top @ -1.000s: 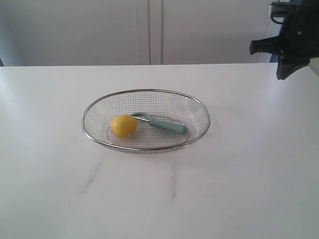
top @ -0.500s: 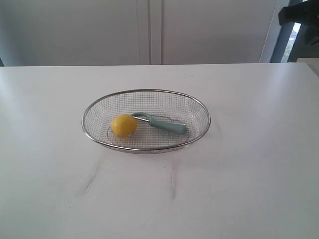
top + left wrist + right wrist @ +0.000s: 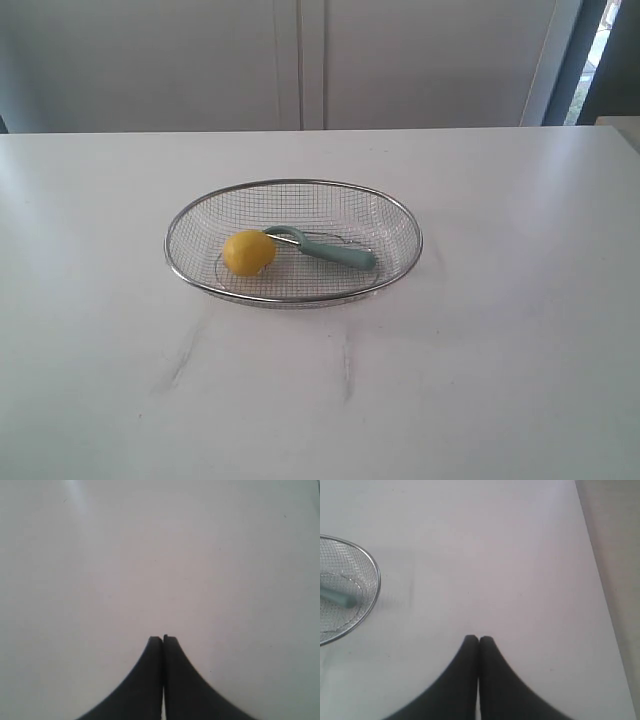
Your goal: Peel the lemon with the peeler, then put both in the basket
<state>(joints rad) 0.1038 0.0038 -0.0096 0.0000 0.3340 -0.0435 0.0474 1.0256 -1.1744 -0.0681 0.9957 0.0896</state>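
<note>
The left tool point(image 3: 162, 639) is clenched on nothing and is seen only above bare tabletop point(image 3: 160, 555). In the middle of the tabletop the basket point(image 3: 180, 215) is found. The lemon point(image 3: 248, 252) is laid in its left part, and the peeler point(image 3: 330, 250) is laid just to its right, head by the lemon. The right tool point(image 3: 479, 639) is clenched too, empty, right of the basket. Both things look put away, so the task seems finished. No peeled skin can be made out. Nothing more seems needed but keeping clear.
</note>
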